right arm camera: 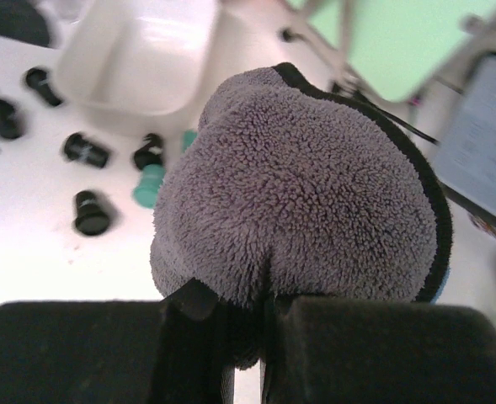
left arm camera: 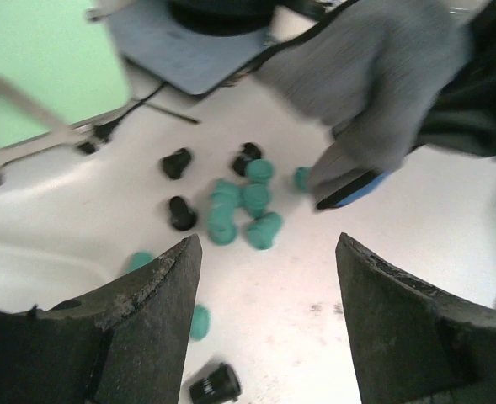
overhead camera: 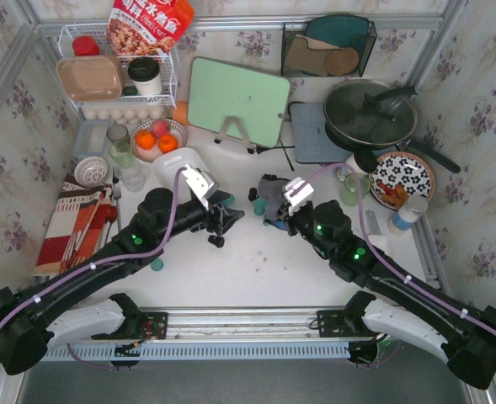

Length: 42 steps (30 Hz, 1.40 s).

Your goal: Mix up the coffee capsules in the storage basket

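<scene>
Teal and black coffee capsules (left arm camera: pixel 248 202) lie loose on the white tabletop between my two grippers, some teal ones bunched together and black ones (right arm camera: pixel 88 150) around them. The white storage basket (right arm camera: pixel 138 50) stands to the left of them (overhead camera: pixel 173 164), a little further back, and the part of its inside that shows is empty. My left gripper (left arm camera: pixel 269 244) hovers open over bare table near a black capsule (left arm camera: pixel 216 385), holding nothing. My right gripper (right arm camera: pixel 263 305) is shut on a grey fleece cloth (right arm camera: pixel 298 185) that hangs over the capsules (left arm camera: pixel 382 93).
A green cutting board (overhead camera: pixel 237 101) leans on its stand behind the basket. A lidded pan (overhead camera: pixel 370 114) sits on a grey mat at the back right, with a flowered plate (overhead camera: pixel 402 178) near it. At the left are a bowl of oranges (overhead camera: pixel 157 139), a wire rack (overhead camera: pixel 117 76) and a striped cloth (overhead camera: pixel 79 223).
</scene>
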Available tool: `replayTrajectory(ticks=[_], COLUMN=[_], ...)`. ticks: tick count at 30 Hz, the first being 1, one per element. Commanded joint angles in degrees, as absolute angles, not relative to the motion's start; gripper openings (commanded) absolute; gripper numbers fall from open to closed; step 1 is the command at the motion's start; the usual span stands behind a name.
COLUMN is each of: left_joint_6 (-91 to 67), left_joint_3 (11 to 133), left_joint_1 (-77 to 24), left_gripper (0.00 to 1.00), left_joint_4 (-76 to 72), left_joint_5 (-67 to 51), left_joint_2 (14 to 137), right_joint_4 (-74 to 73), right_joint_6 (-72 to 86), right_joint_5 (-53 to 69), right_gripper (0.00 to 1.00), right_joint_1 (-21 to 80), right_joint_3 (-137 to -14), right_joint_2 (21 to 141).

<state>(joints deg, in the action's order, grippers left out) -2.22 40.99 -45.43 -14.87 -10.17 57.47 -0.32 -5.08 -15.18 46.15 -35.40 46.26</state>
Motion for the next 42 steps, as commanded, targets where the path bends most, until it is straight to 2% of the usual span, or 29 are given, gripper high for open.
replayTrajectory(ticks=[1, 3, 5, 12, 21, 28, 31, 33, 34, 37, 42], left_joint_6=[-3.42, -5.09, -6.07, -6.66, -8.53, -9.38, -9.65, -9.67, -9.67, -9.67, -9.76], left_joint_3=[38.10, 36.79, 36.11, 35.86, 35.95, 35.89, 35.77, 35.84, 35.79, 35.69, 35.70], left_joint_1=[-45.53, -45.53, -45.53, -45.52, -45.53, -45.51, -45.48, -45.53, -45.53, -45.57, -45.53], left_gripper=[0.68, 0.68, 0.68, 0.68, 0.68, 0.68, 0.68, 0.68, 0.68, 0.68, 0.68], left_joint_4=[-8.62, -7.08, -6.80, -8.00, -6.80, -5.89, -5.69, -5.57, -5.46, -5.47, -5.28], left_joint_5=[10.32, 16.89, 20.89, 18.23, 17.21, 16.88, 16.97, 17.05, 17.24, 17.80, 17.76], left_joint_2=[54.21, 53.25, 52.74, 54.03, 51.56, 49.12, 48.40, 48.13, 48.05, 48.00, 47.43], right_joint_4=[-8.16, -14.99, -21.84, -41.62, -52.02, -53.89, -51.32, -41.89, -40.29, -40.16, -26.89], right_joint_6=[6.10, 9.91, 12.19, 27.66, 49.37, 53.44, 52.53, 44.18, 44.75, 46.94, 37.40], right_joint_5=[-39.28, -47.73, -51.18, -52.57, -69.40, -70.34, -66.69, -58.44, -54.81, -45.30, -21.95], right_gripper=[0.00, 0.00, 0.00, 0.00, 0.00, 0.00, 0.00, 0.00, 0.00, 0.00, 0.00], right_joint_1=[46.15, 46.03, 46.05, 45.42, 45.10, 43.96, 43.02, 40.48, 38.35, 28.21, 13.87], right_joint_3=[-38.40, -40.57, -42.43, -46.91, -44.13, -44.77, -43.68, -40.44, -39.49, -35.74, -26.80], right_joint_2=[41.73, 39.29, 37.25, 32.92, 24.41, 31.99, 34.79, 36.07, 37.47, 39.86, 42.66])
